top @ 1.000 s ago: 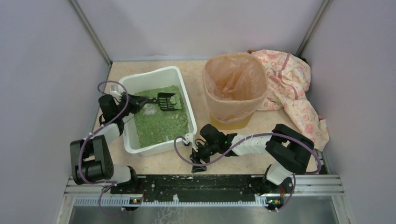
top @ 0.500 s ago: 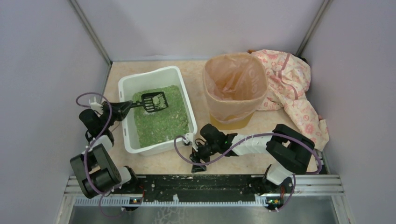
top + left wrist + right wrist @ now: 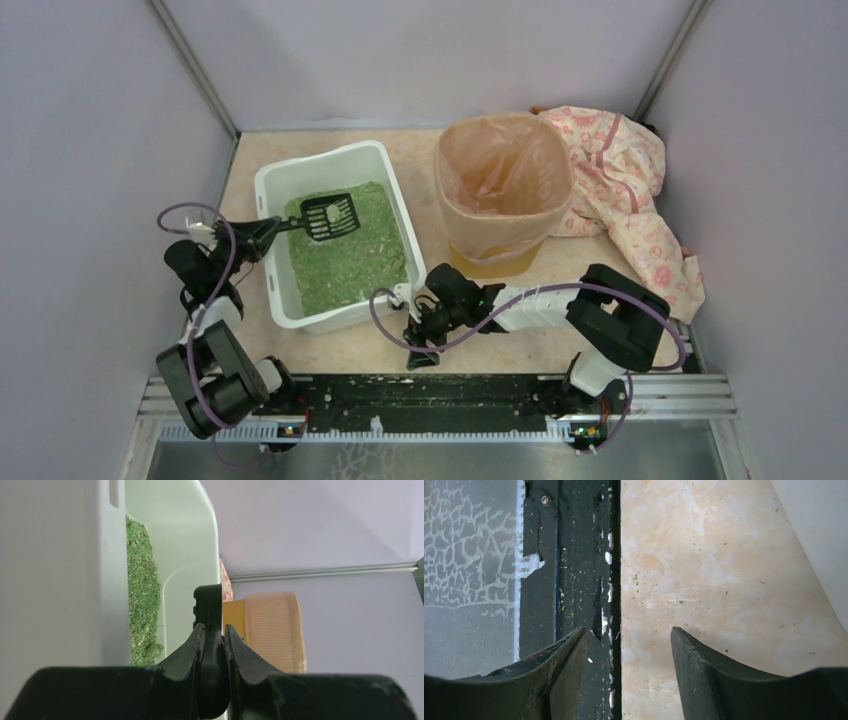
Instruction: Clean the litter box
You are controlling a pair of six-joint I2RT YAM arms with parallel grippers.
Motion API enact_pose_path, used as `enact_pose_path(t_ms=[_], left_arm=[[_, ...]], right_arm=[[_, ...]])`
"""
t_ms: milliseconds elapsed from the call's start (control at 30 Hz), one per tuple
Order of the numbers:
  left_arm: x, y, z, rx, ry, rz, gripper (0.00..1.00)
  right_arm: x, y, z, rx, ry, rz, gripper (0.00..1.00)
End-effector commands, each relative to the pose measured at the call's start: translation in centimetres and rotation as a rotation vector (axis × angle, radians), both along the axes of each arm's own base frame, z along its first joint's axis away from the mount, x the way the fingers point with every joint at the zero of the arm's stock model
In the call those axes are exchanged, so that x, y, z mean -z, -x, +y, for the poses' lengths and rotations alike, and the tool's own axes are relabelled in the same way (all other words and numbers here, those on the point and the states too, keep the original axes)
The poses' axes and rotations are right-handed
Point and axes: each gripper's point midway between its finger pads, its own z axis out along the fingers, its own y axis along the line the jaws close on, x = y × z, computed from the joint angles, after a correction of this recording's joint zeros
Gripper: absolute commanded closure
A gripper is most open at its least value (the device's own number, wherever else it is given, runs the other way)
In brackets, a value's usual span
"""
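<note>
A white litter box (image 3: 393, 195) filled with green litter (image 3: 345, 260) stands left of centre. My left gripper (image 3: 262, 232) sits at the box's left rim, shut on the handle of a black slotted scoop (image 3: 330, 216). The scoop head hovers over the litter with a pale clump in it. In the left wrist view the scoop handle (image 3: 208, 611) is clamped between both fingers, box wall (image 3: 185, 555) and litter (image 3: 142, 595) beyond. My right gripper (image 3: 419, 342) hangs open over the floor in front of the box, holding nothing; its view shows fingertips (image 3: 684, 640) above the floor and black rail (image 3: 569, 555).
A bin lined with an orange bag (image 3: 503, 190) stands right of the box. A pink patterned cloth (image 3: 630, 190) lies at the back right. Purple walls close in on three sides. The black base rail (image 3: 430, 395) runs along the near edge.
The left arm has pulled back to the left and lifted the scoop out of the litter, carrying a clump. The right gripper has barely shifted.
</note>
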Motion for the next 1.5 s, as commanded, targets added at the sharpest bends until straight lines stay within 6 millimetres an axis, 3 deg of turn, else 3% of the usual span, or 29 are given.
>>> enact_pose_path(t_ms=[0,67,167,300,400,433,533,567,633,733,833,933,1033,1100,1267,1467], left_arm=[[-2.4,1.0,-0.2,0.035,0.019,-0.066,1.00],[-2.3,0.9,0.5,0.007,-0.001,-0.045,1.00],[-3.0,0.7,-1.3,0.055,-0.010,-0.045,1.00],[-3.8,1.6,1.8,-0.087,-0.022,-0.062,1.00],[-4.1,0.8,-1.1,-0.002,-0.029,-0.055,1.00],[-3.8,0.7,-1.3,-0.005,-0.029,-0.043,1.00],[-3.1,1.1,1.6,-0.122,-0.037,-0.039,1.00],[-3.1,1.2,1.7,-0.117,-0.036,-0.035,1.00],[-3.3,1.6,0.6,-0.040,-0.016,-0.032,1.00],[-2.7,2.1,1.6,-0.107,0.005,-0.031,1.00],[-2.9,2.3,-0.8,-0.021,0.020,-0.036,1.00],[-2.1,3.0,0.1,-0.086,0.030,-0.025,1.00],[-2.9,3.2,-1.4,-0.032,0.016,-0.053,1.00],[-3.0,3.0,-0.2,-0.089,0.007,-0.049,1.00],[-6.7,1.2,-0.1,-0.037,0.007,-0.078,1.00],[-11.6,-1.1,0.8,-0.059,-0.005,-0.084,1.00]], right_arm=[[-1.6,-0.1,0.9,-0.014,-0.064,-0.031,0.38],[-1.5,-0.1,0.9,-0.014,-0.062,-0.031,0.38],[-1.5,-0.1,1.3,-0.024,-0.077,-0.022,0.38],[-1.7,-0.2,1.6,-0.036,-0.061,-0.023,0.38],[-1.9,-0.3,1.5,-0.028,-0.072,-0.035,0.38],[-1.9,-0.2,1.4,-0.032,-0.067,-0.033,0.38],[-1.6,-0.3,0.8,-0.029,-0.037,-0.046,0.38],[-1.7,-0.3,0.5,-0.020,-0.038,-0.053,0.38],[-1.9,-0.2,0.3,-0.004,-0.062,-0.057,0.38],[-1.8,0.3,0.2,-0.011,-0.064,-0.033,0.38],[-2.3,0.6,0.4,-0.015,-0.075,-0.017,0.38],[-2.9,1.1,0.4,-0.022,-0.075,-0.023,0.38],[-2.7,1.3,-0.1,-0.015,-0.073,-0.031,0.38],[-2.2,1.2,-0.4,-0.014,-0.064,-0.039,0.37],[-0.4,0.7,-0.3,-0.020,-0.014,-0.063,0.37],[-0.5,0.8,1.3,-0.051,-0.049,-0.015,0.37]])
